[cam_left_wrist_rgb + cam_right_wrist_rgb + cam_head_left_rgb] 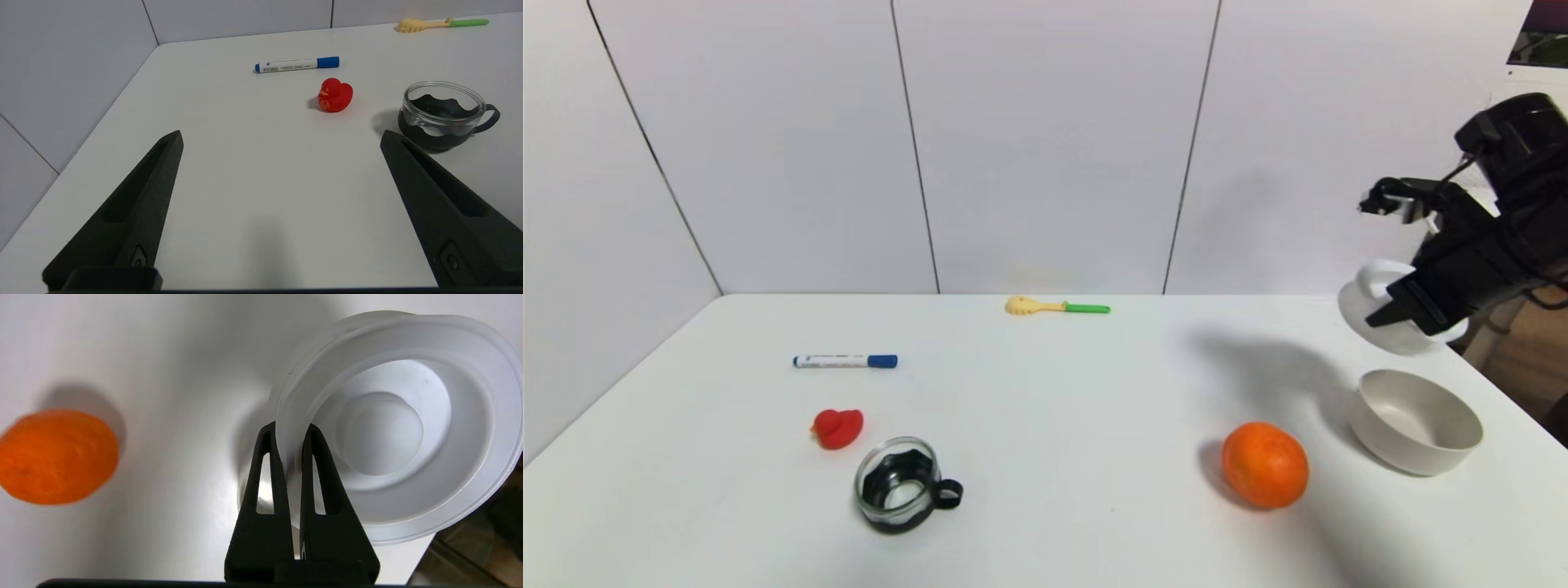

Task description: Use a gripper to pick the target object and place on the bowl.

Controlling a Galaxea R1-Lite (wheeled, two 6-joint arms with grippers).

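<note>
My right gripper (pixel 1380 318) is shut on the rim of the target object (pixel 1360 302), a flat round white lid with a raised rim and recessed centre. It holds the lid tilted in the air at the far right, above and just behind the off-white bowl (pixel 1405 457). In the right wrist view the two dark fingers of the right gripper (pixel 288 428) pinch the lid (pixel 408 428) at its edge. The bowl stands upright on the table with nothing in it. My left gripper (pixel 282 136) is open and empty over the table's near left; it does not show in the head view.
An orange (pixel 1264 464) lies just left of the bowl. A red duck (pixel 837 428), a glass cup (pixel 900 483) and a blue marker (pixel 845 360) sit at the left. A yellow-green toy fork (pixel 1058 307) lies at the back. The table's right edge runs close to the bowl.
</note>
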